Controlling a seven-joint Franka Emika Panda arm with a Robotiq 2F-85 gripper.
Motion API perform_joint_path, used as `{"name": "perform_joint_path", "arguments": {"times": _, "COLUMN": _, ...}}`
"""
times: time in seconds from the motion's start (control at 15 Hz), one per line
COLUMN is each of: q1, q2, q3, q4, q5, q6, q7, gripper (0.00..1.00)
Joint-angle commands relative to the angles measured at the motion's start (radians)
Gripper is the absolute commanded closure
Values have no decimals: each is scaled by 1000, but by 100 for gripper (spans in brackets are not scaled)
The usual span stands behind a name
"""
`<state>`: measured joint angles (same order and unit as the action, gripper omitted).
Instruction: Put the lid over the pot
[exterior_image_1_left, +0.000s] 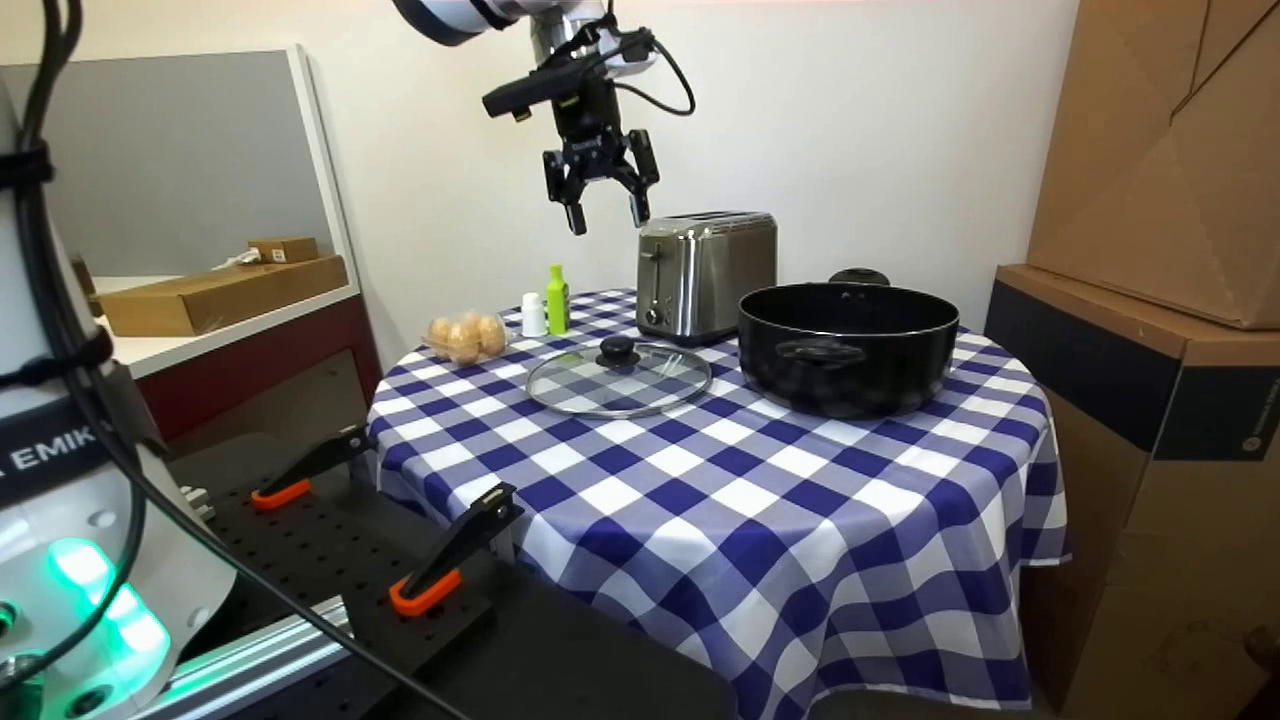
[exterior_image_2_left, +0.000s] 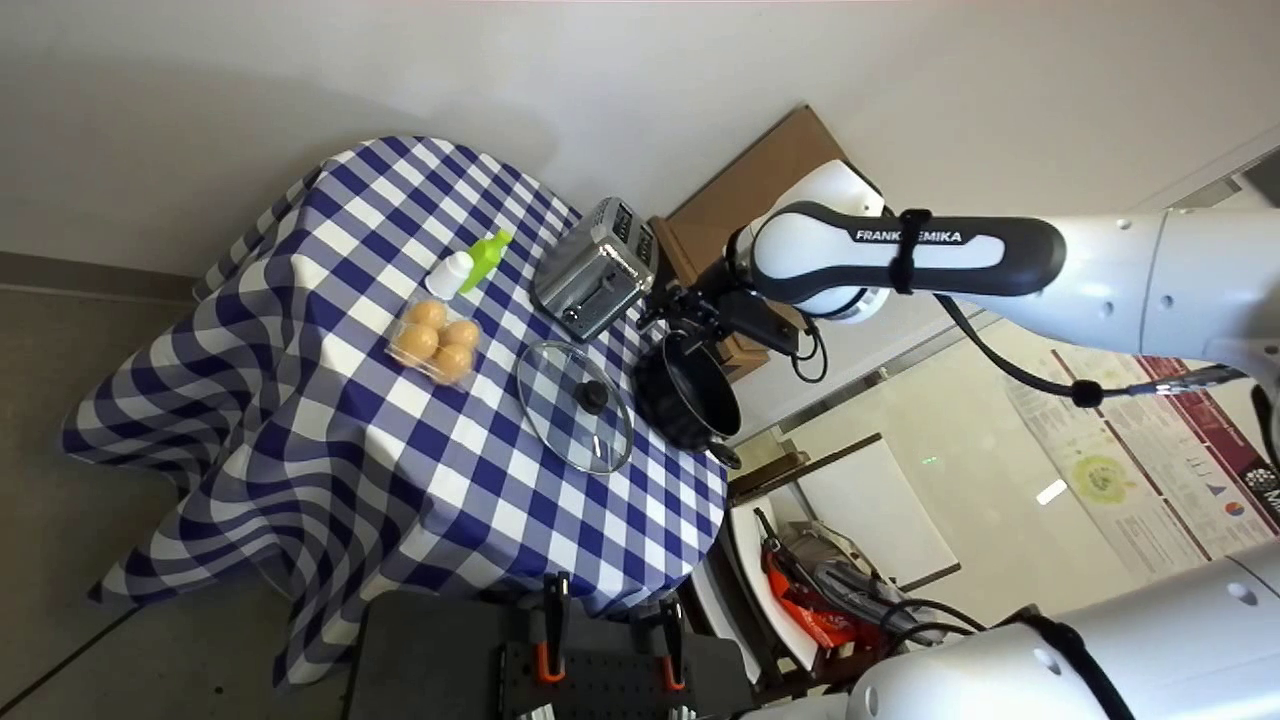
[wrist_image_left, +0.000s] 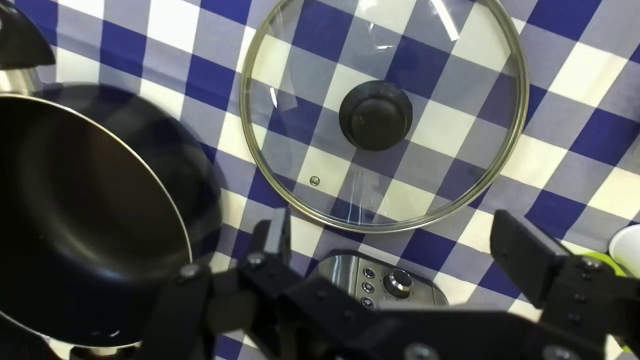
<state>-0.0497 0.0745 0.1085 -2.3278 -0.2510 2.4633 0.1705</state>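
Our gripper (exterior_image_1_left: 608, 216) in mid-air in an exterior view, fingers wide apart, lid (exterior_image_1_left: 618, 385) flat on the checked cloth (exterior_image_1_left: 760, 520), pot (exterior_image_1_left: 860, 368) just beside it, toaster (exterior_image_2_left: 575, 280) near both in an exterior view, in our wrist view we see cloth between lid and pot.

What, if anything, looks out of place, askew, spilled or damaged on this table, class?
Nothing stands out. The lid lies right way up on the checked tablecloth beside the uncovered pot, the toaster stands upright, and no spill or damage shows.
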Motion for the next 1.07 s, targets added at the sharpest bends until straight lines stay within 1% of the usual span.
{"name": "perform_joint_path", "arguments": {"times": 0.0, "q1": 44, "q2": 159, "q3": -42, "q4": 140, "q5": -3, "q6": -34, "q7": -42, "gripper": 0}}
{"name": "perform_joint_path", "arguments": {"times": 0.27, "q1": 59, "q2": 251, "q3": -56, "q4": 178, "q5": 43, "q6": -51, "q7": -100, "gripper": 0}}
{"name": "perform_joint_path", "arguments": {"times": 0.53, "q1": 72, "q2": 308, "q3": -57, "q4": 180, "q5": 53, "q6": -77, "q7": -123, "gripper": 0}}
{"name": "perform_joint_path", "arguments": {"times": 0.73, "q1": 92, "q2": 346, "q3": -85, "q4": 188, "q5": 21, "q6": -96, "q7": -89, "gripper": 0}}
{"name": "perform_joint_path", "arguments": {"times": 1.0, "q1": 107, "q2": 389, "q3": -122, "q4": 219, "q5": 2, "q6": -116, "q7": -77, "gripper": 0}}
